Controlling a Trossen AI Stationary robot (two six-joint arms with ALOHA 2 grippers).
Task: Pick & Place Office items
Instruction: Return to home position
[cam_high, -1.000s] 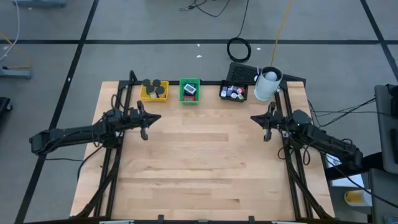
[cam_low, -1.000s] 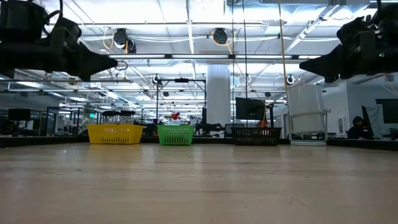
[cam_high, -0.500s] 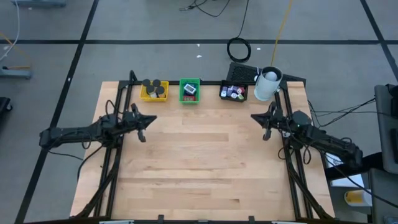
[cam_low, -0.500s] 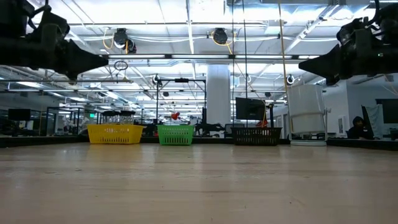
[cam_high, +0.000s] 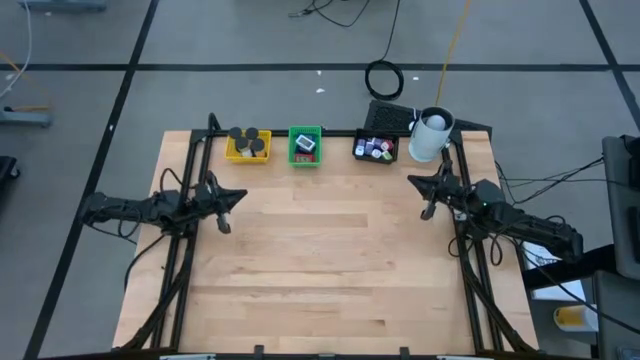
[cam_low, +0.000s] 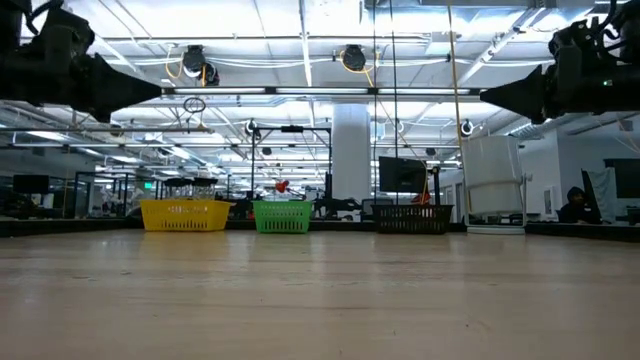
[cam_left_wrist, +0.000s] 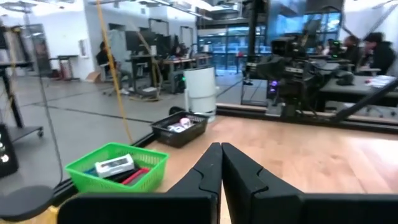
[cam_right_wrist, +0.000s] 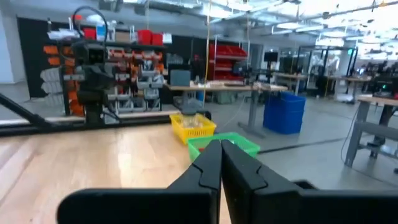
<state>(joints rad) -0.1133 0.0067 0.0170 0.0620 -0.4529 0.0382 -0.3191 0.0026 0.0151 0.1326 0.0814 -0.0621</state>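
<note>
The office items lie in three trays along the table's far edge. Black rolls (cam_high: 248, 136) sit in the yellow tray (cam_high: 247, 152). Flat pieces (cam_high: 304, 145) lie in the green tray (cam_high: 305, 160), also seen as the green tray (cam_left_wrist: 118, 171). Small coloured bits (cam_high: 377, 148) fill the black tray (cam_high: 358, 150). My left gripper (cam_high: 240, 195) hovers shut and empty over the table's left side, pointing level toward the right. My right gripper (cam_high: 412, 181) hovers shut and empty over the right side, pointing left. Their closed fingertips show in the wrist views: left gripper (cam_left_wrist: 221, 147), right gripper (cam_right_wrist: 219, 144).
A white cup (cam_high: 430, 135) stands at the far right corner beside the black tray. Black frame rails (cam_high: 185, 260) run along the table's left and right sides. The bare wooden tabletop (cam_high: 320, 260) spreads between the two arms. A person (cam_low: 577, 203) sits in the room behind.
My left arm has drawn back toward the table's left edge and a little toward the near edge, its gripper staying shut and level. My right gripper has tipped up slightly while staying in place. The trays and their items have not moved.
</note>
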